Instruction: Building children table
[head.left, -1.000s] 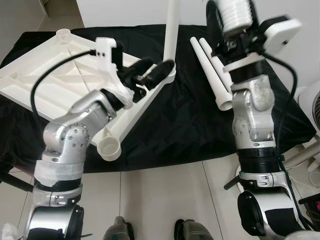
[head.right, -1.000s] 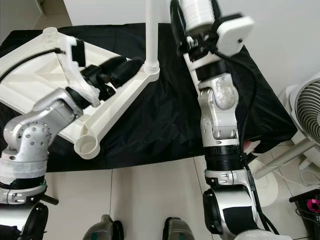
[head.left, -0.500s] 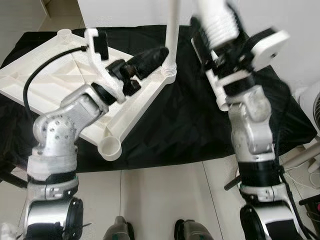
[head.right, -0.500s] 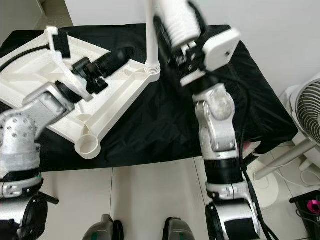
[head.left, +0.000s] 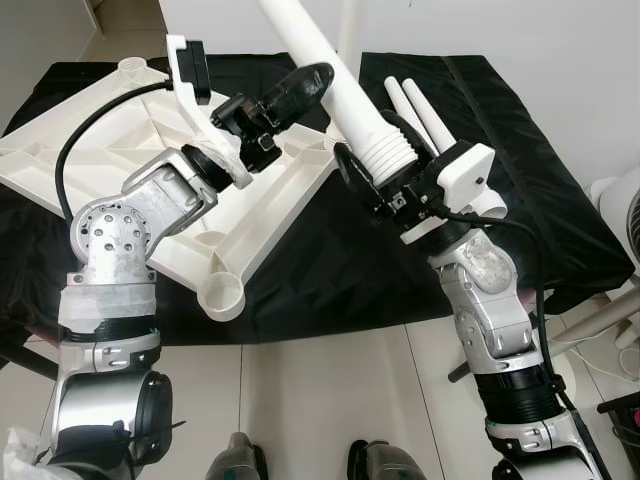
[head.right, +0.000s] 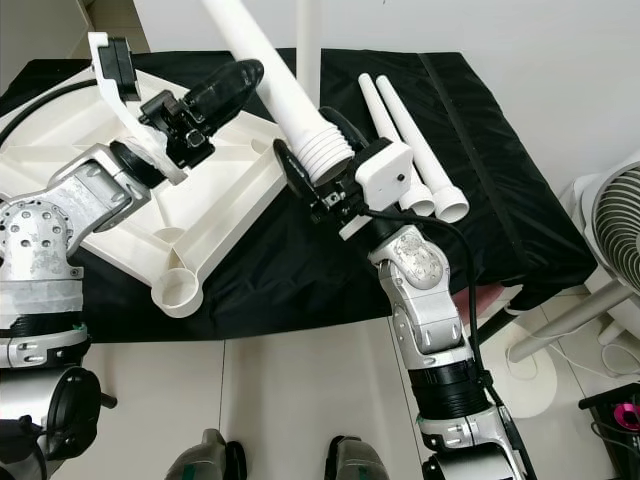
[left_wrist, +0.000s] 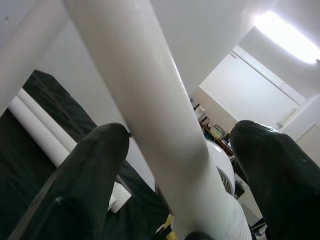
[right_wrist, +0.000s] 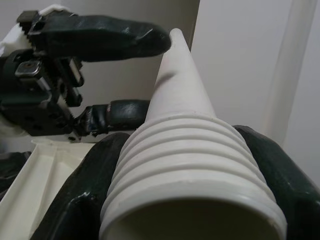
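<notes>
**One leg in hand, sockets waiting**

Black cloth over a low stand is our workbench, with pale floor tiles in front and a white wall behind.

Our right gripper (head.right: 312, 170) is closed around the ribbed, threaded end of a white table leg (head.right: 262, 72), its fingers clamped on the ridges. The leg slants up and away toward our left. Our left gripper (head.left: 300, 85) is raised beside the shaft with its fingers (left_wrist: 92, 170) spread wide on either side of it; we cannot tell whether a pad touches the plastic, but it has no grip.

Beyond the hands, the white tabletop (head.left: 90, 150) lies upside down on the cloth, ribs showing, with an open round corner socket (head.left: 222, 297) at the near edge. Another leg (head.right: 308, 30) stands upright at the far corner, seemingly already fitted. Two spare legs (head.right: 415, 150) lie side by side on the cloth to the right, and a fan (head.right: 612, 225) stands off at the right edge.

We judge the leg to be hollow moulded plastic: light, stiff and smooth enough to slip along the plain shaft. The ribbed end gives the surest hold, but it is also the end that must enter a socket, so a second grip higher on the shaft looks sensible.

We can read no brand, label or writing on any part.
</notes>
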